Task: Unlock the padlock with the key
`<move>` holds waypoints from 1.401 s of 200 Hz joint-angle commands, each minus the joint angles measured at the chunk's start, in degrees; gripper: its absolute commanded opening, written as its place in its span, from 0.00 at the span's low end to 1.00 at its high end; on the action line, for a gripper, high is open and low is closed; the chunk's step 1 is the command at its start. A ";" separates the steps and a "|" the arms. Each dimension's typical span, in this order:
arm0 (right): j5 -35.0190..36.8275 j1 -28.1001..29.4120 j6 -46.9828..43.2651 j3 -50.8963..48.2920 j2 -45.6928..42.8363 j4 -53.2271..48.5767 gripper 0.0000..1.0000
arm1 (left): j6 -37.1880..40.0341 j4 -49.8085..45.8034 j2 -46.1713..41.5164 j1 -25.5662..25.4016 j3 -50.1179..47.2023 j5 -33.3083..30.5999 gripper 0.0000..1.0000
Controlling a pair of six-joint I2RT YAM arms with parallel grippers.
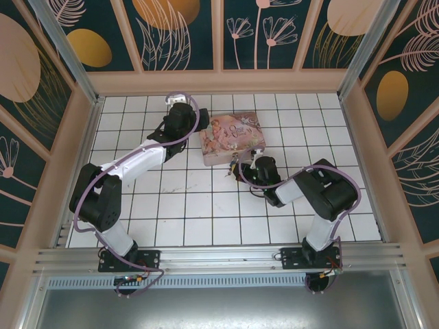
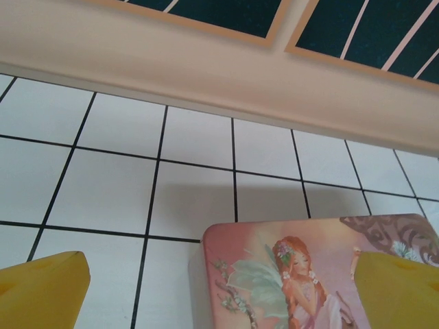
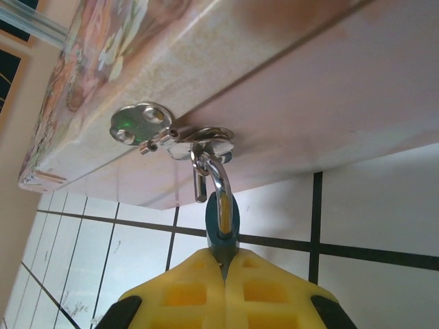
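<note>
1. Padlock [image 3: 223, 218] is hung by its silvery shackle [image 3: 218, 175] from the hasp [image 3: 140, 127] on the front wall of the pink tin [image 3: 288, 75]; its blue body is pointed down and away from the tin, over the tiled bench [image 3: 384, 205].
2. Right tool [image 3: 225, 264] is clamped on the padlock; the blue body is pinched edge-on between the yellow fingers [image 3: 182, 295]; the grip is judged to be for steadying, so the lock cannot swing on the hasp while a key is worked in.
3. From above, the tin is seen lying flat near the bench's middle, lid up; the right tool is set low at its near side, where the hasp is reached at a slant from the right.
4. Left tool [image 2: 219, 301] is spread wide with nothing held; it is hung beside the tin's far left corner, well apart from the padlock; it is judged free for key work.
5. Key is held by neither tool; the task is judged early, with the lock secured and the unlocking not yet begun.
6. Lower end of the blue body is buried between the fingers; a keyhole there would be blocked, so a shifted grip may be needed.
</note>
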 commanded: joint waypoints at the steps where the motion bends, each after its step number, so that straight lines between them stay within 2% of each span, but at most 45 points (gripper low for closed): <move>1: 0.94 0.91 3.03 0.22 -1.66 3.18 0.00 | 1.71 -4.44 0.36 0.13 2.89 0.31 0.99; 27: 2.17 1.18 4.74 0.77 -0.94 0.92 0.00 | 2.08 -8.29 3.13 0.10 5.00 1.56 0.99; 107: 8.35 2.74 10.58 4.72 -2.11 -12.50 0.00 | 1.38 -9.51 5.03 0.01 4.18 2.95 0.99; 280: 10.98 2.83 17.70 -1.25 -4.02 -5.52 0.00 | -0.10 -8.27 4.96 -6.28 -5.04 0.81 0.99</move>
